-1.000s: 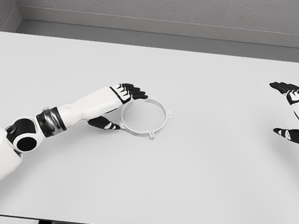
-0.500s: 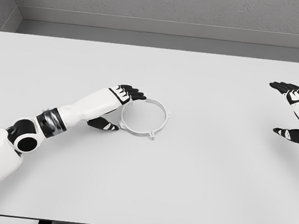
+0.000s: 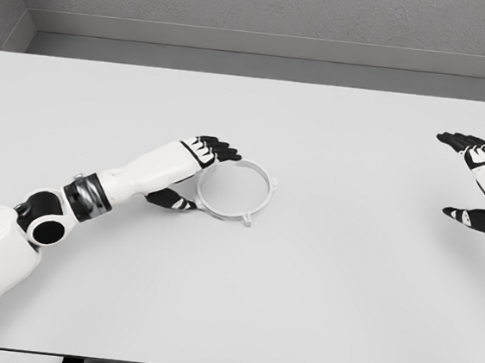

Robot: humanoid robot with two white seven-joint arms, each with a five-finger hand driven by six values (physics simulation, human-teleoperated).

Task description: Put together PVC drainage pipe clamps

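Note:
A pale grey ring-shaped pipe clamp (image 3: pixel 234 191) with small tabs on its rim lies flat on the white table (image 3: pixel 300 292), left of the middle. My left hand (image 3: pixel 193 173) is at the ring's left rim, with the black fingers stretched over its upper left edge and the thumb by its lower left edge. The fingers are spread and do not close on the ring. My right hand (image 3: pixel 471 181) hovers far off at the right edge, fingers open, holding nothing.
A strip of grey floor lies between the table's back edge and a grey wall (image 3: pixel 260 10) at the top. The table's front edge runs along the bottom of the view.
The left forearm and elbow have shifted slightly up and to the right; the hand stays at the ring's left rim. The ring and the right hand have not moved.

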